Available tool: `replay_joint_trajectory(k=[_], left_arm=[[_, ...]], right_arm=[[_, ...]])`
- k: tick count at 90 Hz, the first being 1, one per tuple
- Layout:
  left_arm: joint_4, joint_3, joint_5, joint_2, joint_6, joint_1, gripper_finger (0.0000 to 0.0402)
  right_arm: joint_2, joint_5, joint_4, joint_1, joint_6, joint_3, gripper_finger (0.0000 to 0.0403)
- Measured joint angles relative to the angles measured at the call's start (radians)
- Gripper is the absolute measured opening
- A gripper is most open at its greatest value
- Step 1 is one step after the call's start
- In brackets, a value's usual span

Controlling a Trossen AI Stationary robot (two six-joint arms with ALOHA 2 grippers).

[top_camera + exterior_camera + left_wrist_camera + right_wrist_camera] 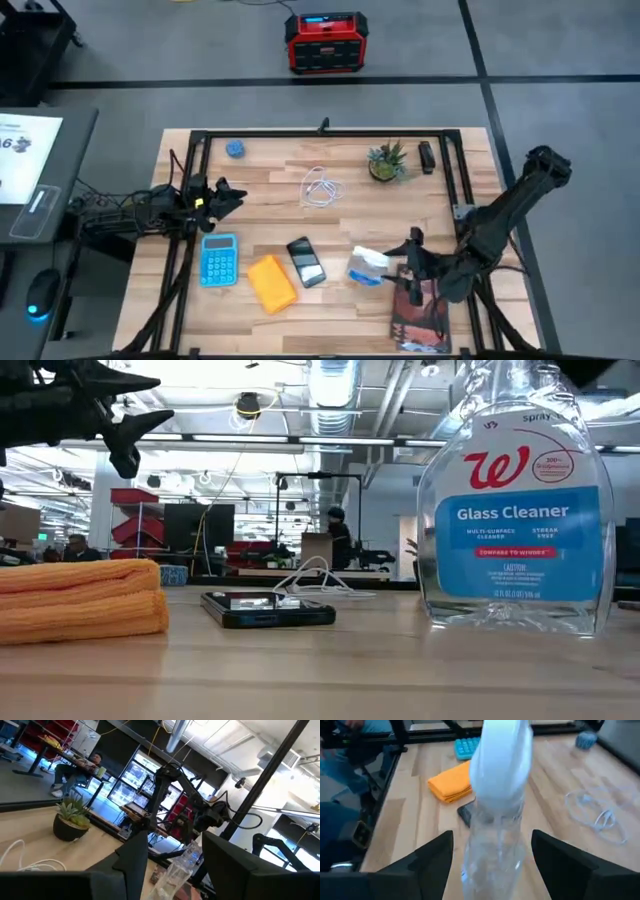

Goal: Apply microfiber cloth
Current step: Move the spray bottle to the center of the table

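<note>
High view shows the folded orange cloth (271,283) near the tabletop's front edge, between calculator (219,259) and phone (305,262): soft, light, floppy, best pinched at its folded edge. Left gripper (232,196) open; right gripper (400,262) open around the spray bottle (367,267).

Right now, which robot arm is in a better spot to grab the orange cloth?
Probably the left. The soft folded orange-yellow microfiber cloth lies free near the blue calculator, on the left gripper's side, its jaws open and empty. The right gripper sits open around the clear glass cleaner bottle.
</note>
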Motion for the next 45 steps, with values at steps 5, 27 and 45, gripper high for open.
replay_joint_trajectory(k=[5,27,45], left_arm=[[-0.002,0.000,0.000,0.000,0.001,0.000,0.0162],[-0.028,0.000,0.001,0.000,0.000,0.000,0.0162],[-0.045,0.000,0.001,0.000,0.000,0.000,0.0162]], right_arm=[[0.001,-0.015,0.005,-0.030,-0.021,0.000,0.0255],[0.008,-0.350,0.096,-0.124,-0.022,0.000,0.0255],[0.009,-0.444,0.078,-0.078,0.077,0.012,0.0255]])
